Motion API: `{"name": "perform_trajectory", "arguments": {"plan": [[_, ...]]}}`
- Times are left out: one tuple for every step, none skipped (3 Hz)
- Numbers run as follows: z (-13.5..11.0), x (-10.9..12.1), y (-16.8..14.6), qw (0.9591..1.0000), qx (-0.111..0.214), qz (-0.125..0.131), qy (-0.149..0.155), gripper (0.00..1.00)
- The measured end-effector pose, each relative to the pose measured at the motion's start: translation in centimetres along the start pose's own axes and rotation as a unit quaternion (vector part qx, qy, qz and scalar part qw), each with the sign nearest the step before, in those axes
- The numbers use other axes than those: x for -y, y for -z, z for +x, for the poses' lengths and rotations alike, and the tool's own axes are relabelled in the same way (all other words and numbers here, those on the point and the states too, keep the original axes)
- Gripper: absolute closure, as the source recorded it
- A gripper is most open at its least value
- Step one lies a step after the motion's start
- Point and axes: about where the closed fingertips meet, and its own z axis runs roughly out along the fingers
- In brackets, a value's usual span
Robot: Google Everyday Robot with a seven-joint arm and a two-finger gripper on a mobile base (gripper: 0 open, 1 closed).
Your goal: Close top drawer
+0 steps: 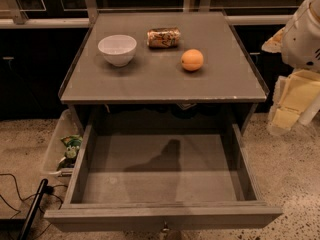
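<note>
The top drawer [160, 171] is a wide grey wooden tray, pulled far out of the grey cabinet [165, 84] toward the camera, and it is empty. Its front panel [165, 218] runs along the bottom of the view, with a small metal knob [165, 229] at its centre. The white arm [305, 31] comes in at the upper right edge. The gripper [295, 101] shows as pale cream parts at the right edge, beside the cabinet's right side and well away from the drawer front.
On the cabinet top stand a white bowl [117, 49], a can lying on its side [163, 37] and an orange [192, 60]. A clear bin [56, 149] with a green toy [71, 146] sits on the floor at the left. Black cables and a black rod [32, 211] lie at the lower left.
</note>
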Motion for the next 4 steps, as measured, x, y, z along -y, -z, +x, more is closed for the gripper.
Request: {"name": "perform_trajectory", "arguments": {"plan": [[0.1, -0.6, -0.4, 1.0, 0.002, -0.001, 0.003, 0.0], [0.7, -3.5, -1.5, 0.9998, 0.011, -0.013, 0.011, 0.0], [2.4, -8.4, -3.8, 0.9988, 0.034, -0.035, 0.011, 0.19], [4.4, -13.2, -7.7, 0.9963, 0.061, -0.06, -0.001, 0.42]]}}
